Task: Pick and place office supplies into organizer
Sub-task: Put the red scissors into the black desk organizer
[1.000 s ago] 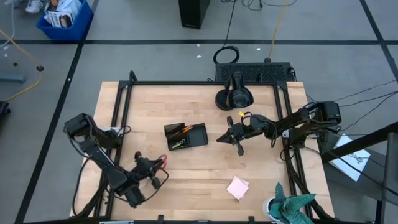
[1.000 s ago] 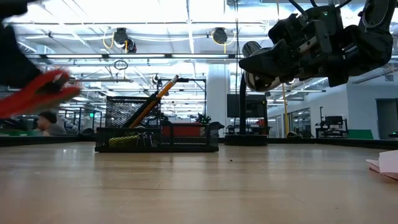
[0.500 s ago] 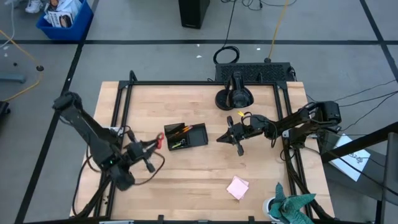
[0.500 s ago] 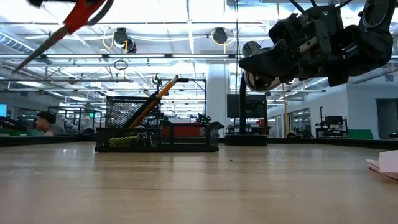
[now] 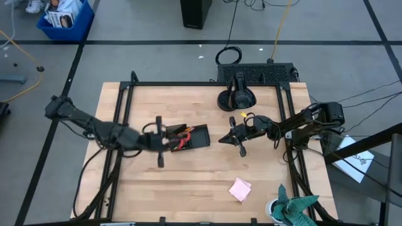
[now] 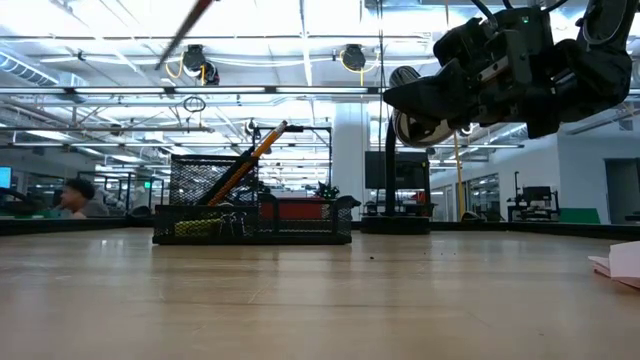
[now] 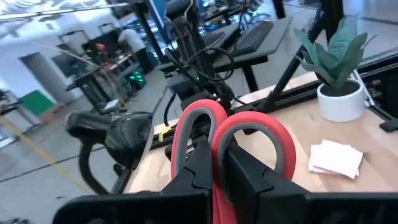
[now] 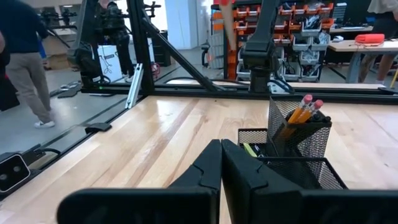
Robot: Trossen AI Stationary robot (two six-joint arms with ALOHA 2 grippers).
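Observation:
My left gripper [image 5: 168,142] reaches in from the table's left and is shut on the red-handled scissors [image 5: 179,143], above the left end of the black mesh organizer [image 5: 196,137]. In the low view only a thin slanting blade [image 6: 186,24] shows, high over the organizer [image 6: 250,215]. Orange pencils [image 8: 300,112] lean in the organizer's tall cup. My right gripper [image 5: 233,135] hovers shut to the organizer's right, off the table [image 6: 425,100]. The pink sticky-note pad [image 5: 239,188] lies flat near the table's near edge. My left gripper pinches the scissors between its two fingers [image 7: 202,165] at the red handles [image 7: 198,121]; both handle loops stand out past the fingertips. The fingers come roughly level from the table's left. The scissors are lifted clear, above the organizer.
The round black base [image 5: 235,98] stands near the far edge. A potted plant [image 5: 293,207] sits at the near right corner. A black frame [image 5: 207,83] runs around the wooden table. Bare wood lies between the organizer and the pad.
My left arm has stretched out and swung from the table's near-left area up and toward the far right, carrying the scissors from low by the table to high over the organizer's left end. The scissors rose through the low view, out of its top.

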